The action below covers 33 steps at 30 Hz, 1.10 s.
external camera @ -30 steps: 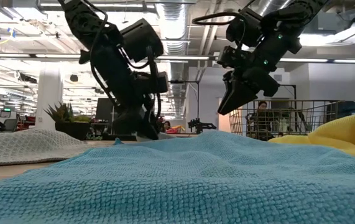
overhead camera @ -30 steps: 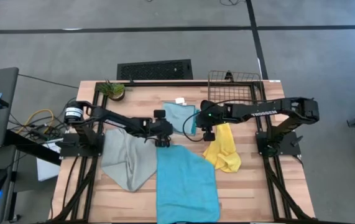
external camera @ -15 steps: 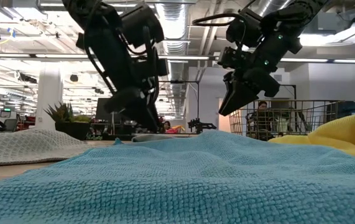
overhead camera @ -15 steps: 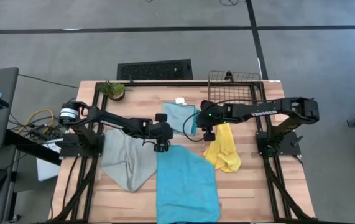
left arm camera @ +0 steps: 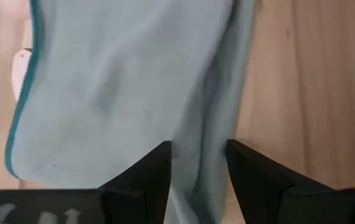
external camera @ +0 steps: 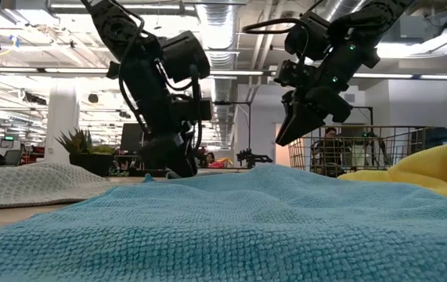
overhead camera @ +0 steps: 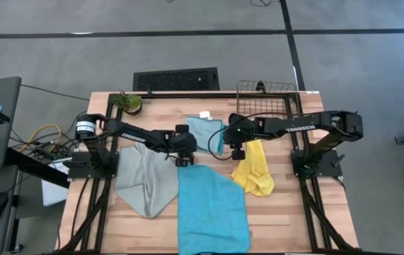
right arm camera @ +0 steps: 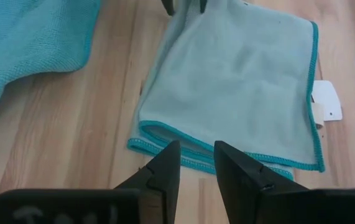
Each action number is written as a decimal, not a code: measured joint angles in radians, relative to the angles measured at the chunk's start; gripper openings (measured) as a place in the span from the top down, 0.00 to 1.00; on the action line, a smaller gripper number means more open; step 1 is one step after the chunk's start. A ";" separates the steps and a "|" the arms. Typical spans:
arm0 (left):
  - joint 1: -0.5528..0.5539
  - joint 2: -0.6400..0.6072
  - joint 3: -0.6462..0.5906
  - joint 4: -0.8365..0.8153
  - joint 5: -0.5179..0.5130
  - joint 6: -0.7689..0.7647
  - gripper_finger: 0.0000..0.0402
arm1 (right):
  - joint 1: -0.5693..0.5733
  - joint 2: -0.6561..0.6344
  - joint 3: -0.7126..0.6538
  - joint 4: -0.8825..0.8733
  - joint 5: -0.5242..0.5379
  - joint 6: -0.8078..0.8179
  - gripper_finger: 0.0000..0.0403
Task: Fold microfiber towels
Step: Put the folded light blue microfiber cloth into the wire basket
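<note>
Left gripper [overhead camera: 185,159] fingers straddled folded pale blue microfiber towel [left arm camera: 127,81] edge per wrist view, right gripper [overhead camera: 238,151] fingers slightly parted, empty, above it.

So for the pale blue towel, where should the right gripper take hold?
Probably the doubled teal-stitched edge of the pale blue towel nearest the right gripper, coming from above. There the layers lift slightly off the table, giving the open fingers something to pinch.

Table [overhead camera: 272,212]: pale wood planks, matt. Cyan towel [external camera: 231,227]: nubbly looped cloth. Pale blue towel [right arm camera: 239,81]: smooth, fine cloth, stitched teal edge. Grey-green towel [external camera: 27,182]: waffle-textured. Basket [overhead camera: 265,95]: thin metal wire.
</note>
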 joint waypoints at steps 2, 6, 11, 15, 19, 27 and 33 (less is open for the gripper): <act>0.004 0.000 0.000 -0.002 0.026 0.010 0.63 | 0.000 0.000 0.000 -0.004 0.000 0.000 0.70; 0.005 0.012 0.000 0.003 0.049 0.022 0.63 | 0.000 0.000 0.000 -0.004 0.000 0.000 0.70; 0.005 0.038 0.002 -0.002 0.038 -0.002 0.63 | 0.000 0.000 0.000 -0.002 0.001 0.000 0.70; 0.006 0.039 0.002 0.006 0.038 -0.002 0.63 | 0.000 0.000 0.000 -0.002 0.001 0.000 0.70; 0.007 0.040 0.014 -0.005 0.036 -0.003 0.63 | 0.000 0.000 0.000 -0.002 0.001 0.000 0.70; 0.012 -0.017 0.071 0.002 0.002 -0.003 0.63 | 0.000 0.000 0.000 -0.008 0.001 0.000 0.70; 0.039 -0.012 0.067 -0.055 0.135 -0.026 0.63 | 0.000 0.000 0.000 -0.009 0.001 0.000 0.70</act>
